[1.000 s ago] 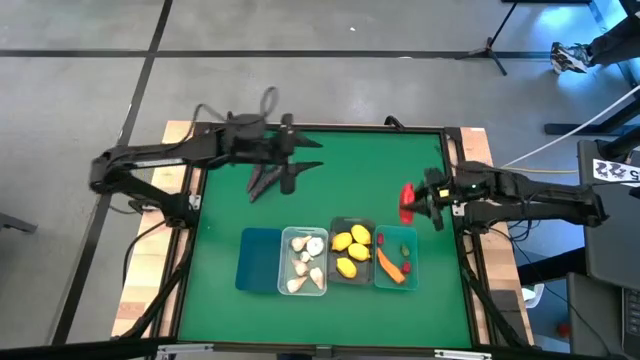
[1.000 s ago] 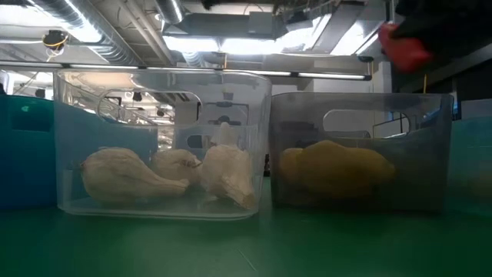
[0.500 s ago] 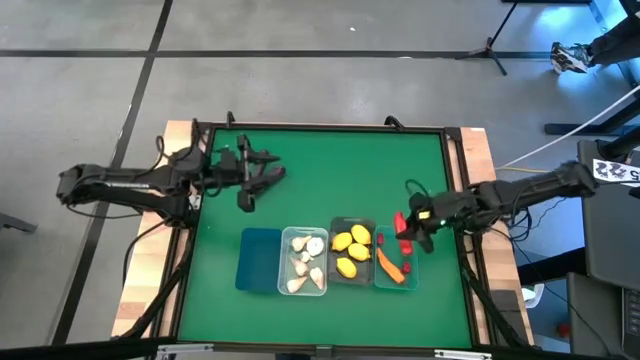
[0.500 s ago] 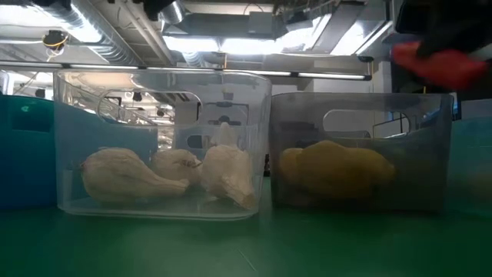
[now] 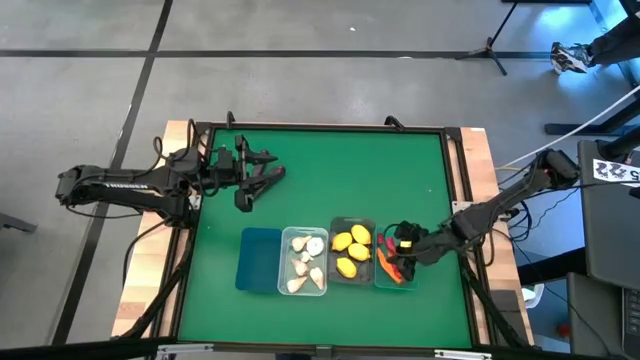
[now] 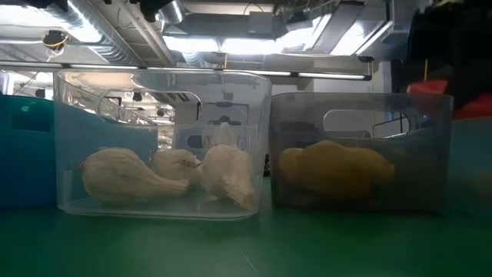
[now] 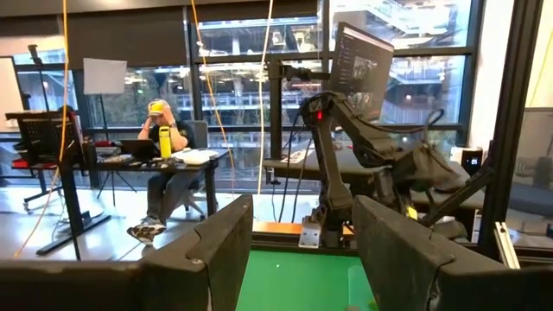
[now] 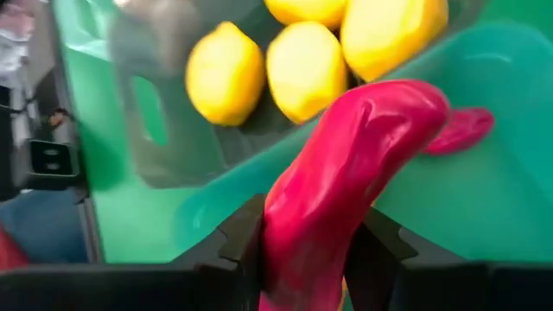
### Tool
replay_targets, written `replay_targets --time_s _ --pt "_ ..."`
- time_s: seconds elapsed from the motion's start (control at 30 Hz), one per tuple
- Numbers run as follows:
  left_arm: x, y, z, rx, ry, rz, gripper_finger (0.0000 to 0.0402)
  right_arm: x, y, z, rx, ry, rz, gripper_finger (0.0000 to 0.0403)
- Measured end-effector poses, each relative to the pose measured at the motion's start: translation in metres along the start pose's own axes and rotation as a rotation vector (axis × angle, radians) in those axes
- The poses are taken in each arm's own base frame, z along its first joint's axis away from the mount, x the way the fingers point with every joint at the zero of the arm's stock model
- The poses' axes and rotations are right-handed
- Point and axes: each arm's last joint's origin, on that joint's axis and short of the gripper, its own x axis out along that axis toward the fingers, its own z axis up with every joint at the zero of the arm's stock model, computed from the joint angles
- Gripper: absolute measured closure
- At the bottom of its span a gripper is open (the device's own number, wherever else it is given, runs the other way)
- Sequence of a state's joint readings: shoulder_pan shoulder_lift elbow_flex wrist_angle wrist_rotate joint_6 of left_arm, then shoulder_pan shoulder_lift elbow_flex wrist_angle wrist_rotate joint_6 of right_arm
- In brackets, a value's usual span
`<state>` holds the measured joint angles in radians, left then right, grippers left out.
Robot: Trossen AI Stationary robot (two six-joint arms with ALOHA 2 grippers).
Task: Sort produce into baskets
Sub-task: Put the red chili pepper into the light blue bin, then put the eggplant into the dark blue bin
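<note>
Only the right wrist view lets us see the grip: right gripper (image 8: 302,250) clamped on a red pepper (image 8: 354,164), held over the teal bin (image 8: 449,199), w/ lemons (image 8: 304,67) in the dark grey bin (image 8: 147,130) next door. From the high view we get layout: blue bin (image 5: 259,259), clear bin (image 5: 283,262) w/ garlic (image 5: 303,262), grey, teal, all in a row touching, near the table's (image 5: 340,170) front edge. The left gripper (image 5: 246,185) hangs well apart at the far left corner, fingers (image 7: 216,250) half open, nothing between them. In the low view the pepper is just a red patch (image 6: 432,90) behind the grey bin's rim; teal bin mostly cut off there. A person sits at a desk (image 7: 160,164) in the room beyond. Orange piece in teal bin (image 5: 388,266); it's a carrot.
</note>
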<state>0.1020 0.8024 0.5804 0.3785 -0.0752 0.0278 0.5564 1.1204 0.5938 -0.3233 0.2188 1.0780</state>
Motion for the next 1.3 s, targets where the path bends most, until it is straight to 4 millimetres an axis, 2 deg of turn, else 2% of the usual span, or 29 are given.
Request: replay_targets --time_s 0.2,0.53,0.63,0.7,0.8,0.97,1.17,1.3 --pt "0.0 0.0 0.0 0.0 0.001 0.0 0.0205 0.008 -0.004 -0.003 0.029 0.003 -0.066 0.0268" --pt "0.0 0.0 -0.003 -0.008 0.033 0.001 0.0205 0.007 -0.009 -0.008 0.059 0.1 -0.103 0.0195" --pt "0.0 0.002 -0.009 -0.013 0.091 0.079 0.0205 0.007 -0.009 -0.008 0.064 0.1 -0.104 0.0188" --pt "-0.001 0.006 -0.013 -0.008 0.133 0.211 0.0205 0.003 -0.006 -0.005 0.038 0.107 -0.12 0.0188" --pt "-0.004 0.014 -0.019 -0.024 0.191 0.417 0.0205 -0.007 0.002 0.003 -0.012 0.106 -0.163 0.0191" --pt "-0.006 0.024 -0.035 -0.093 0.309 0.534 0.0205 -0.036 0.023 0.021 -0.091 0.134 -0.22 0.0193" --pt "-0.008 0.042 -0.066 -0.224 0.493 0.767 0.0205 -0.074 0.041 0.044 -0.191 0.064 -0.303 0.0193" --pt "-0.009 0.053 -0.088 -0.251 0.635 0.873 0.0205 -0.091 0.049 0.054 -0.224 0.015 -0.322 0.0193"
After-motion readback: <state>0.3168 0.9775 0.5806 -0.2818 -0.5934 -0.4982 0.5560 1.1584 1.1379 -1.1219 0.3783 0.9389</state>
